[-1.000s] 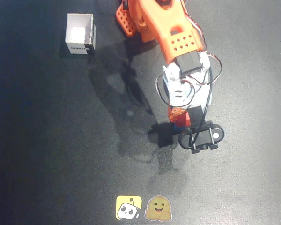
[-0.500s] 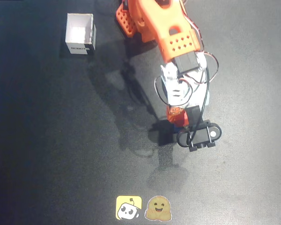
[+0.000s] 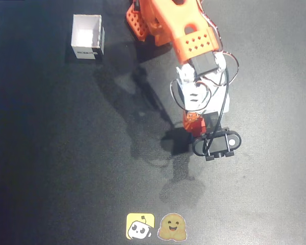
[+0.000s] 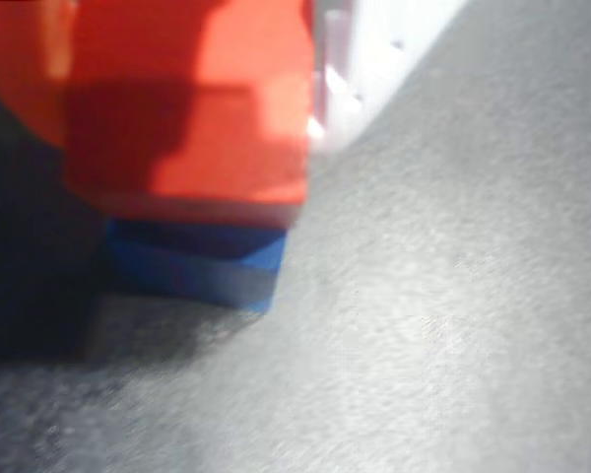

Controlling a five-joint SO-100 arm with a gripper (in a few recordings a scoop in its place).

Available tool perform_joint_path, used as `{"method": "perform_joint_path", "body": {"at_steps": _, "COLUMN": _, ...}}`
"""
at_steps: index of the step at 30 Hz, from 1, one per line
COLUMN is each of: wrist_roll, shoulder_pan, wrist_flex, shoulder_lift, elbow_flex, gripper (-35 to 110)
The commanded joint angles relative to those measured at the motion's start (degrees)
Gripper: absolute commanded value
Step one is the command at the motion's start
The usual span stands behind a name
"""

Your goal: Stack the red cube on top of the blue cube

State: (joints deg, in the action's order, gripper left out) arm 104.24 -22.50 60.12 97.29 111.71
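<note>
Over on the left of the dark surface point(image 3: 51, 153) a white box point(image 3: 87, 37) is sitting well apart from the action, while toward the right the gripper point(image 3: 196, 125) is holding the red cube point(image 4: 192, 118) directly over the blue cube point(image 4: 202, 266), apparently touching it. Both cubes are looking light, rigid and plain-faced, so squeezing two opposite flat sides should be gripping them best.

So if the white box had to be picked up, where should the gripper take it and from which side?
Probably from above. The white box stands upright with its top open and its thin walls exposed, so one finger could go inside and one outside, pinching a single wall at the rim. Nothing stands against it.
</note>
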Motion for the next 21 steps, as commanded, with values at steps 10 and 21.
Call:
{"method": "perform_joint_path", "body": {"at_steps": 10, "wrist_roll": 0.8, "shoulder_pan": -1.1, "wrist_flex": -2.2, "shoulder_lift": 3.3, "elbow_flex": 1.3, "gripper": 9}}
{"method": "perform_joint_path", "body": {"at_steps": 21, "wrist_roll": 1.1, "shoulder_pan": -1.2, "wrist_flex": -6.4, "shoulder_lift": 5.4, "elbow_flex": 5.2, "gripper": 14}}
